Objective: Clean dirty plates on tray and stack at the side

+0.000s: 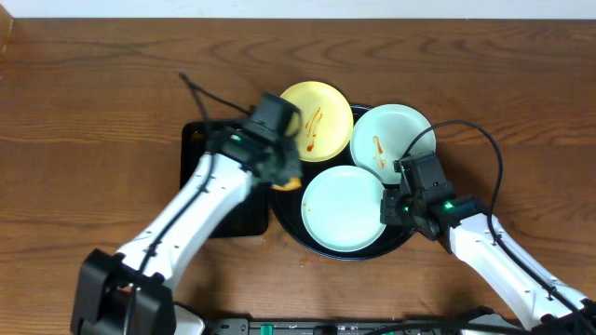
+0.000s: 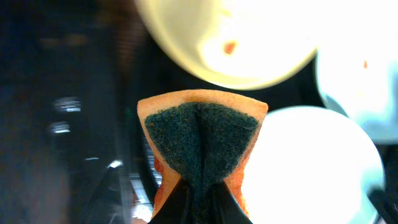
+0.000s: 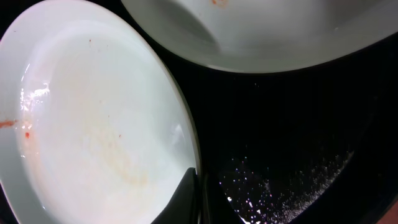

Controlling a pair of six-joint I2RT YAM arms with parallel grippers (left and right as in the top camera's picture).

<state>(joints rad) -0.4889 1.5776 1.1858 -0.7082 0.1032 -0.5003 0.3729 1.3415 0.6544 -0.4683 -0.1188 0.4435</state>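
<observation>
We see the large round glossy black tray (image 1: 321, 249) at the middle of the table, carrying all three plates. The pale yellow round plate (image 1: 317, 121) sits at the tray's 11 o'clock and bears reddish-orange sauce streaks. The streaked pale mint-blue round plate (image 1: 391, 138) sits at 1 o'clock, and the cleaner pale mint-blue round plate (image 1: 343, 207) lies at 6 o'clock.

The left gripper (image 1: 284, 172) hangs over the tray's 9 o'clock edge. Its jaws are pinched tight on an orange sponge with a dark green scouring face (image 2: 200, 140), which creases and bulges above the fingers (image 2: 177, 208). In the left wrist view the sponge sits between the yellow plate at 12 o'clock and the cleaner plate at 3 o'clock.

The right gripper (image 3: 200, 190) is clamped on the cleaner plate's 3 o'clock rim, its jaws closed down to the rim's thickness. That plate shows a faint orange smear and a red fleck.

A smaller rectangular black tray (image 1: 200, 149) lies just beside the round tray at 9 o'clock, under the left arm.
</observation>
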